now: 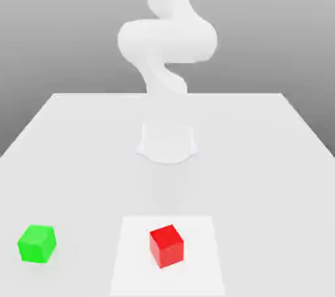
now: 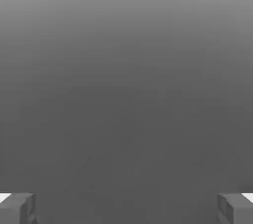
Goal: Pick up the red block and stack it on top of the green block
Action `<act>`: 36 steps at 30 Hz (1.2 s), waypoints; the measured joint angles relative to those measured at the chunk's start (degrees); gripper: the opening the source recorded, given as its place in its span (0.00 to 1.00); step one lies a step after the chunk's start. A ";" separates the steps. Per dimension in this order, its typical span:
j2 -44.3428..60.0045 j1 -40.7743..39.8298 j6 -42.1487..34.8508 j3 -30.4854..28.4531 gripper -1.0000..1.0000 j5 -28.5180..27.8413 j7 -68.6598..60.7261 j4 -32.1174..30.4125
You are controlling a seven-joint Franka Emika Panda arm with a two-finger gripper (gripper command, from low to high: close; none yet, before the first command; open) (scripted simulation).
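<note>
The red block (image 1: 166, 245) rests on the white table (image 1: 262, 158) near its front edge, about the middle of the exterior view. The green block (image 1: 36, 243) sits on the table toward the exterior view's left, level with the red one and well apart from it. In the hand view my gripper (image 2: 126, 208) is open, its two grey fingertips (image 2: 18, 208) spread wide with nothing between them, facing a plain grey background. Both blocks stand free, untouched by the gripper.
The white arm (image 1: 167, 40) rises from its base (image 1: 167, 142) at the table's middle, behind the blocks. A slightly lighter square patch (image 1: 131, 256) lies under the red block. Bare table surface separates the two blocks.
</note>
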 joint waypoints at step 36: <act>53.63 3.14 31.10 -2.73 0.00 3.32 -25.84 -18.61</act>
